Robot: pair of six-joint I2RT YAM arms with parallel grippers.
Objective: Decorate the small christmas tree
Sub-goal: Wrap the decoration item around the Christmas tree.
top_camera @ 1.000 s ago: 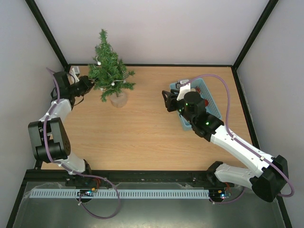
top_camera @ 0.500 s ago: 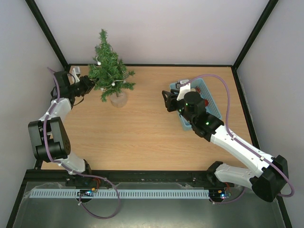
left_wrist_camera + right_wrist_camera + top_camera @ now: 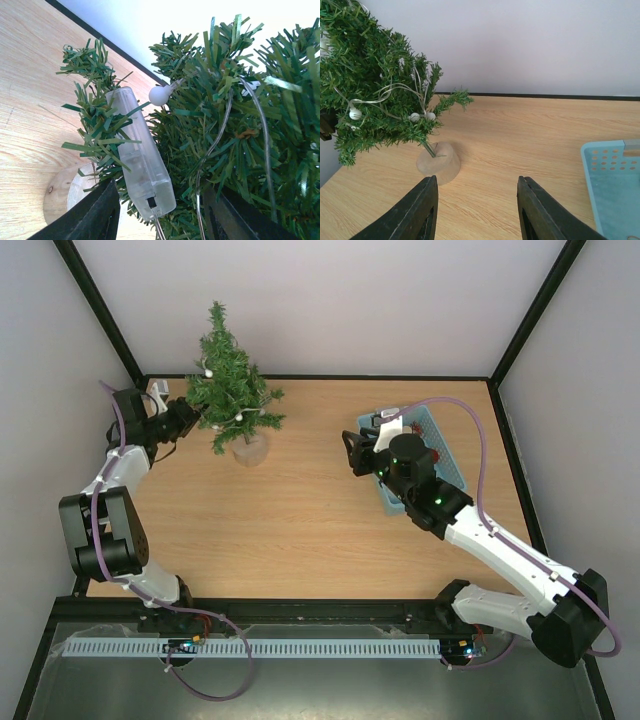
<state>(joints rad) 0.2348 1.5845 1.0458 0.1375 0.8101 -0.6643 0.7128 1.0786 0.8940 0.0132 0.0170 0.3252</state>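
One change: the left end effector widens, releasing the battery box into the small christmas tree. Its light string seems placed.

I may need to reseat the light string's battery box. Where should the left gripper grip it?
Probably grip the battery box across its narrow flat sides at the lower end, coming from the left gripper side; needles of the small christmas tree cross it higher up.

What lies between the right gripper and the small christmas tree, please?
Only bare tabletop, as the right wrist view shows, from the right gripper to the small christmas tree.
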